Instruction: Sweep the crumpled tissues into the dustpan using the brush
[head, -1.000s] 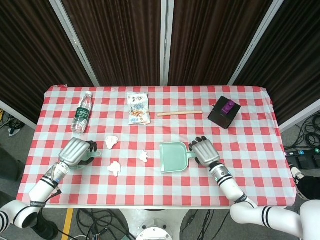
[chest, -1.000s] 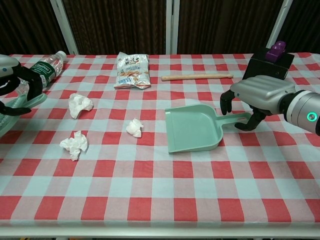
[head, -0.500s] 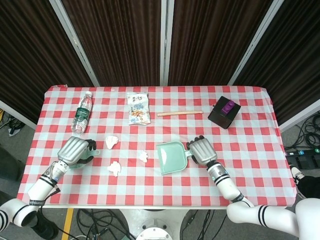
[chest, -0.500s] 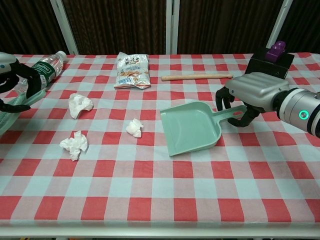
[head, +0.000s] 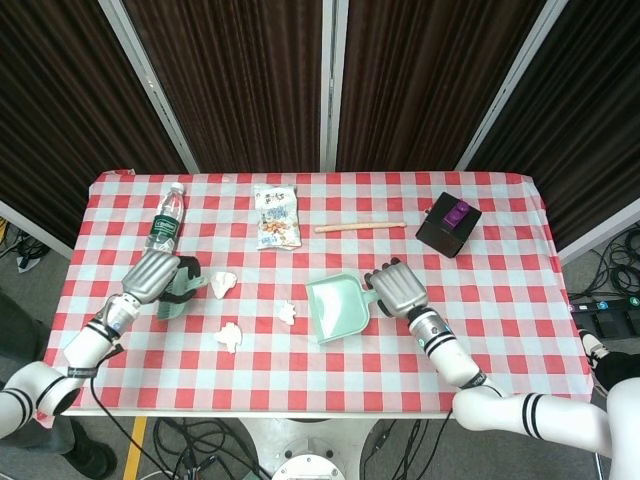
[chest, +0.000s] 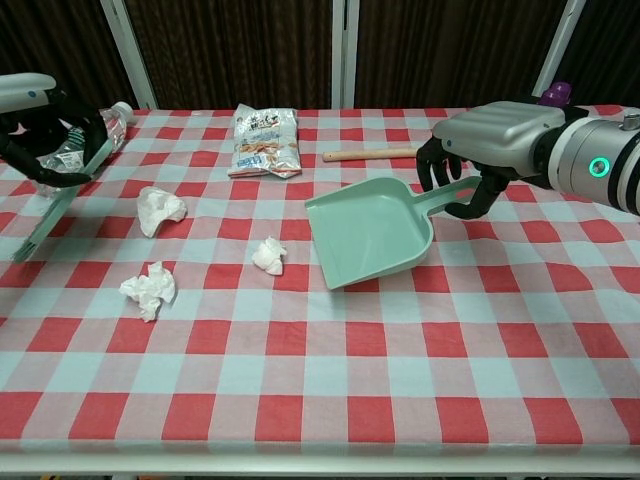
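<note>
My right hand (head: 398, 287) (chest: 482, 143) grips the handle of the pale green dustpan (head: 337, 307) (chest: 369, 230), which is tilted with its handle raised and its mouth facing left. Three crumpled white tissues lie left of it: a near-centre tissue (head: 287, 312) (chest: 269, 255), an upper left tissue (head: 223, 283) (chest: 160, 208) and a front left tissue (head: 229, 336) (chest: 149, 288). My left hand (head: 150, 276) (chest: 45, 118) holds the green brush (head: 179, 292) (chest: 50, 206) off the table, bristles down, left of the tissues.
A water bottle (head: 165, 222) (chest: 102, 129) lies at the back left, behind my left hand. A snack bag (head: 277, 216) (chest: 264, 140), a wooden stick (head: 360, 227) (chest: 372, 154) and a black box with a purple top (head: 448, 224) sit along the back.
My right hand lifted and tilted the dustpan and carried it left toward the tissues. My left hand raised the brush and moved it right, closer to the upper left tissue.
</note>
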